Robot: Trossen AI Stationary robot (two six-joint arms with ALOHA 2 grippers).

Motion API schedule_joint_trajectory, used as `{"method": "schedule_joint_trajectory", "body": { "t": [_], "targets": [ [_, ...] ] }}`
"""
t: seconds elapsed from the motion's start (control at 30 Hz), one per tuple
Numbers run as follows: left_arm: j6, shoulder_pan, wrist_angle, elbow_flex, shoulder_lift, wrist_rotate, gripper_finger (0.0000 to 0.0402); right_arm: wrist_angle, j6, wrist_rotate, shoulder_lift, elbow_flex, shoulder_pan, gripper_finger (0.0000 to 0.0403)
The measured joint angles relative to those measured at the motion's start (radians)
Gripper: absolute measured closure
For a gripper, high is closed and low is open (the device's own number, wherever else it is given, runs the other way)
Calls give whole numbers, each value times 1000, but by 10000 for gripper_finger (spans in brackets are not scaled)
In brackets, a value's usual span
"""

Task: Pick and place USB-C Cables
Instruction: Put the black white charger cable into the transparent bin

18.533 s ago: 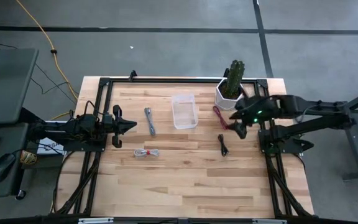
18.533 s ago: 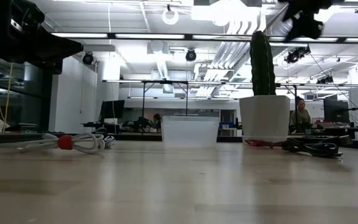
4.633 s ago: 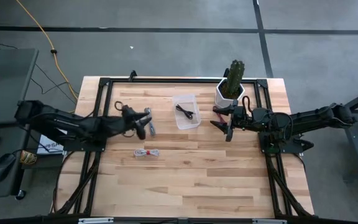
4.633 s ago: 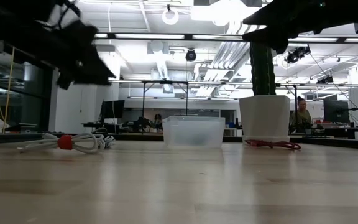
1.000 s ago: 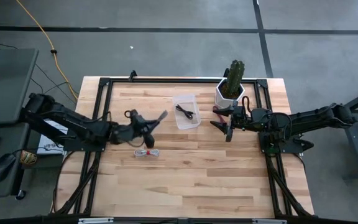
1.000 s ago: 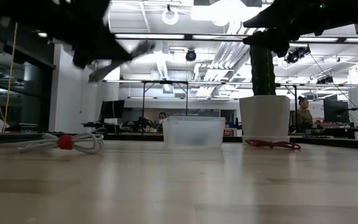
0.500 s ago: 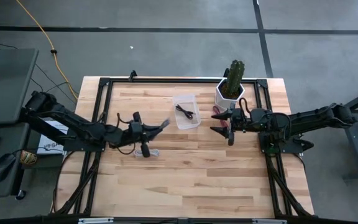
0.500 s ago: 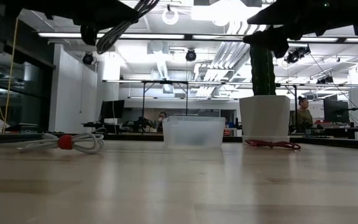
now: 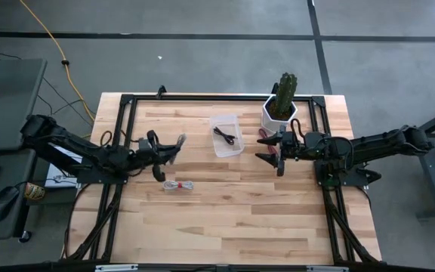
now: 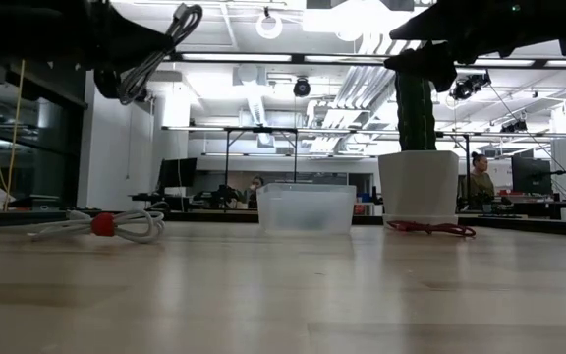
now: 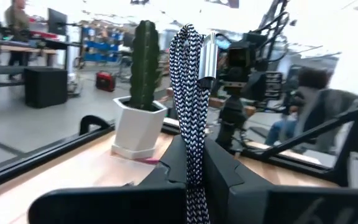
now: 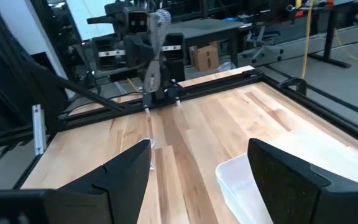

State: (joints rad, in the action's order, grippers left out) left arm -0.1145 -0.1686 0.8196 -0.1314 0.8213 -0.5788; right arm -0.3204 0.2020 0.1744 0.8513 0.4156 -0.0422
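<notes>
Above the table, grey cable (image 11: 190,106) pinched upright between the left gripper's (image 9: 159,148) closed fingers.

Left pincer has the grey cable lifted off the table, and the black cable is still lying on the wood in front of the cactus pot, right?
Not quite. The left pincer does hold the grey cable aloft, but the black cable already lies inside the clear bin, as the high view shows. The cable by the cactus pot is the dark red cable.

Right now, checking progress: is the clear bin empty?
Not empty. From above, the clear bin holds the black cable.
</notes>
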Motion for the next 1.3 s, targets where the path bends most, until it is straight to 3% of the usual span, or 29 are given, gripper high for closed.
{"method": "schedule_joint_trajectory", "body": {
  "t": [0.23, 0.63, 0.73, 0.93, 1.1, 1.3],
  "targets": [
    [-4, 12, -2, 30, -41, 67, 401, -24, 0, 17, 0, 0, 0, 142],
    [-6, 12, -2, 30, -41, 67, 401, -24, 0, 17, 0, 0, 0, 142],
    [-70, 12, 0, 18, -37, 10, 401, -34, 4, 21, 0, 0, 0, 142],
    [-100, 16, -38, -123, 100, -11, 401, -70, 0, 63, 0, 0, 0, 142],
    [-141, 90, -214, -336, 298, -30, 401, -71, 1, 66, 0, 0, 0, 142],
    [-170, 255, -472, -636, 511, 100, 401, -69, 1, 65, 0, 0, 0, 142]
  ]
}}
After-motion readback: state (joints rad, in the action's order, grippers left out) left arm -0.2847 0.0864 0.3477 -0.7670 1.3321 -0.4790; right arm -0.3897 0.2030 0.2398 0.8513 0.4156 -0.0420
